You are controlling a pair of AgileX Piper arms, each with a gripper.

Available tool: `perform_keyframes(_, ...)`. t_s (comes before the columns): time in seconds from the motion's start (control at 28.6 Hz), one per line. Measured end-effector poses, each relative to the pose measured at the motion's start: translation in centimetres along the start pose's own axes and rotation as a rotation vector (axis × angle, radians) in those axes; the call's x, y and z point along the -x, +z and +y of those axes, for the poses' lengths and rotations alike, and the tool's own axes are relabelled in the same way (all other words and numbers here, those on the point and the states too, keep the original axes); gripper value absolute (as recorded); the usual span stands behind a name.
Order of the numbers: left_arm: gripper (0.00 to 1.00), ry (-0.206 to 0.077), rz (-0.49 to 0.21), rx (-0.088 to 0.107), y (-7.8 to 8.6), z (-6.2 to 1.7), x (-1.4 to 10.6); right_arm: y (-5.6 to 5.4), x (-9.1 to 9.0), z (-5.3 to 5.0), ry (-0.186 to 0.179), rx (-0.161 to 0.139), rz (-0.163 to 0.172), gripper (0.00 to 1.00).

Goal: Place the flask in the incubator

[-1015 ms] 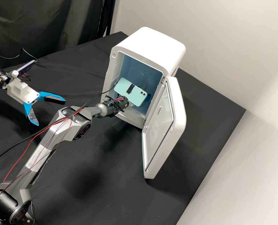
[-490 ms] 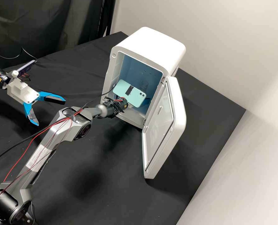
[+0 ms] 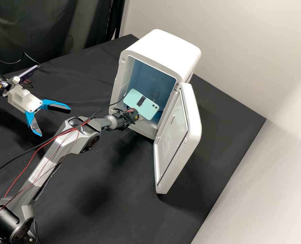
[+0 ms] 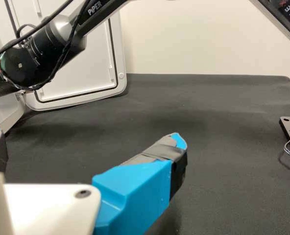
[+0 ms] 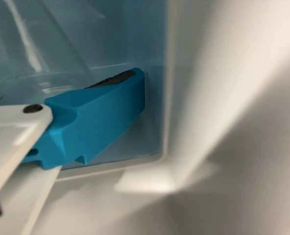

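The right gripper (image 5: 108, 100) is deep inside the incubator (image 3: 164, 51), close beside 1 side wall. It is wide open and holding nothing.

Nearest me, the door (image 3: 177, 142) hangs wide open and stands off to the side of the arm's line, so it leaves the doorway free. Farther along, the left gripper (image 3: 54, 121) hangs above the bench (image 3: 106, 203) with its 2 fingers spread wide and nothing between them. It is well apart from the incubator, so the right arm is by far the nearer.

At the doorway a mint-green phone (image 3: 142, 103) rides on the right wrist and hides that gripper from above. Past it, deep in the blue chamber near the back wall, is a faint clear shape I take for the flask (image 3: 156, 92). It looks upright but is too faint to be sure. It lies straight ahead of the right gripper, along the arm's own line.

I'd judge any coming move has to run straight along that line, as the nearby wall leaves little room sideways.
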Motion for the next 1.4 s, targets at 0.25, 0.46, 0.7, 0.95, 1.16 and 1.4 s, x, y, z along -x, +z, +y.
perform_keyframes(0.25, 1.00, -0.002, 0.000, -0.002, -0.01, -0.05, 0.03, 0.06, 0.01, -0.01, -0.004, -0.023, 0.011, 1.00)
perform_keyframes(0.46, 1.00, 0.005, -0.001, -0.002, 0.03, 0.11, 0.11, 0.00, 0.07, 0.30, -0.004, -0.059, 0.021, 1.00)
perform_keyframes(0.7, 1.00, 0.008, -0.008, -0.002, 0.24, 0.16, 0.14, -0.10, 0.16, 0.64, 0.000, -0.066, 0.028, 1.00)
perform_keyframes(0.95, 1.00, -0.001, -0.004, 0.000, 0.19, -0.07, 0.30, -0.43, 0.32, 0.96, 0.015, -0.068, 0.046, 1.00)
perform_keyframes(1.16, 1.00, -0.001, -0.004, 0.000, 0.19, -0.07, 0.30, -0.43, 0.32, 0.96, 0.015, -0.076, 0.046, 1.00)
perform_keyframes(1.4, 1.00, -0.001, -0.004, 0.000, 0.19, -0.07, 0.30, -0.43, 0.32, 0.96, 0.015, -0.076, 0.046, 1.00)
